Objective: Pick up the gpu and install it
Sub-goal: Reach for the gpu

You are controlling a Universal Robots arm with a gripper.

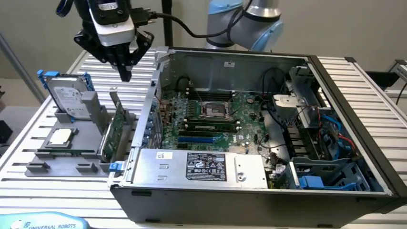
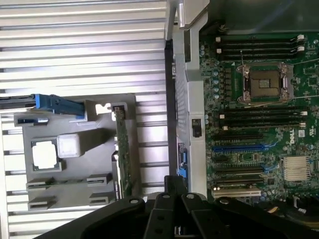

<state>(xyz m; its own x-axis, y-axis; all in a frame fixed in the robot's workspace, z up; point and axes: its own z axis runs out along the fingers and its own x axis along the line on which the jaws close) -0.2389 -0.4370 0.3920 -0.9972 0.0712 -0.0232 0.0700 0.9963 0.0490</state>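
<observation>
Hovering above gpu (image 1: 115, 130) | claw (image 1: 125, 75) closed tight, gripping nothing | gpu upright in grey holder (image 1: 64, 162)

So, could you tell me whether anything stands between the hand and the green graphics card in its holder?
Nothing visible does. The hand hangs above the thin green circuit-board card, which stands on edge in the grey plastic holder. The silver hard drive with blue rails stands aside.
</observation>
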